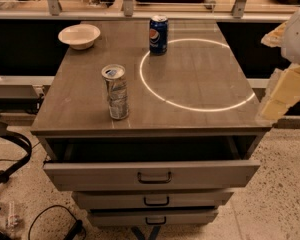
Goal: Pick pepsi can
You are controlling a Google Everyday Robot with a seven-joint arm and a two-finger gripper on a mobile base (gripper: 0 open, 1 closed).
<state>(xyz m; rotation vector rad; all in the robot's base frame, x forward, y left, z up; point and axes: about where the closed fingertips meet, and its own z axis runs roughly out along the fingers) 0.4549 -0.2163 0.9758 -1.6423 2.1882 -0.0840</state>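
Pepsi can [158, 34] stands at 12 o'clock on the cabinet [210, 119]; gripper [286, 91] hangs at 3 o'clock, well apart (it is open).

on the bench [205, 79] stand the pepsi can [158, 34] at back, a silver can [116, 92] nearer front, a white bowl [79, 36] back-left; the tool [281, 100] hangs beside its right edge.

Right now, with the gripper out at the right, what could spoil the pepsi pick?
The gripper is off the right side of the cabinet, far from the pepsi can. That can stands near the back edge; a nudge might topple it. The silver can could be mistaken for it.
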